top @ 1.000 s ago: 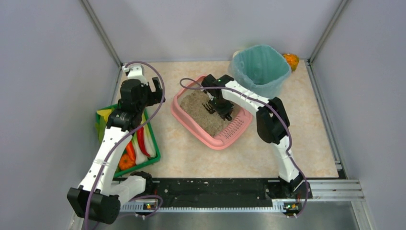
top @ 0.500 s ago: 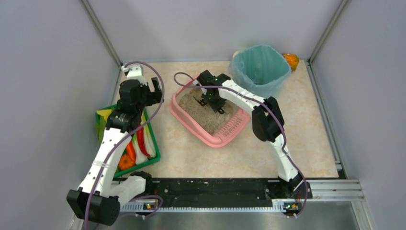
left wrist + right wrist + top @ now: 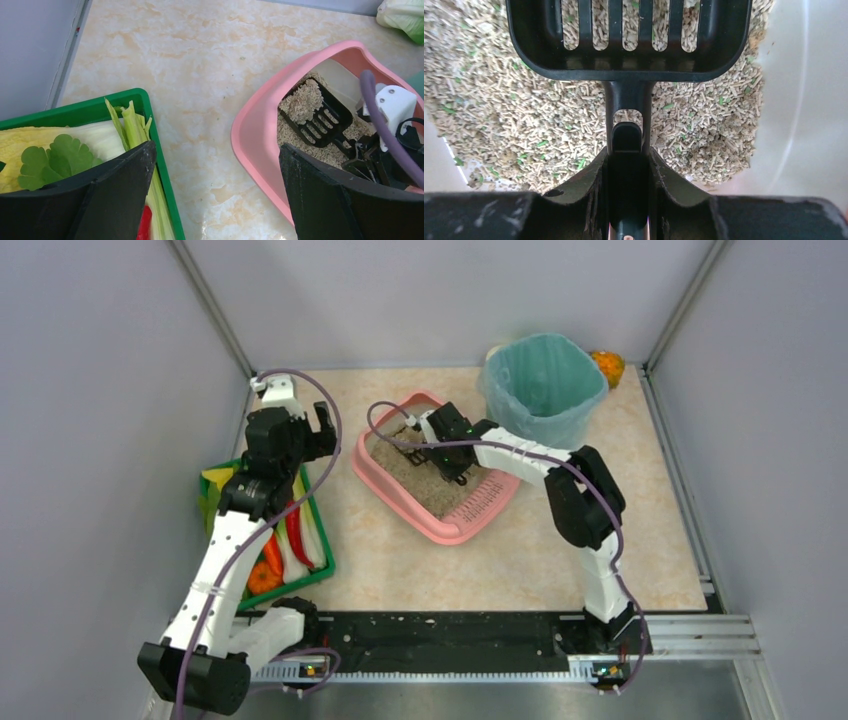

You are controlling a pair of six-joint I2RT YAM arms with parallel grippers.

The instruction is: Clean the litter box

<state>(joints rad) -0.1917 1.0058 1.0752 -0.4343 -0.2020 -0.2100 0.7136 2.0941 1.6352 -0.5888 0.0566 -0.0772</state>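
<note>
Beige marbled counter [image 3: 400,570], grey walls. Litter box [image 3: 440,532] centre-back, beside teal bin [image 3: 545,390]. Right hand [image 3: 440,453] clamped on black scoop [image 3: 629,75] handle, litter in blade. Left hand [image 3: 216,146] wide open, empty, near green tray [image 3: 100,102]. Box likely rigid, light, slippery when pushed; best hold: rim.

The litter box [image 3: 395,502] is pink, its litter [image 3: 524,115] beige flecked with green, the slotted scoop [image 3: 629,62] black, the tray [image 3: 75,107] at nine o'clock green, the bin [image 3: 540,380] at one o'clock teal-lined with an orange thing [image 3: 607,367] at its three o'clock, and the table [image 3: 500,570] cream marbled with tan.
</note>
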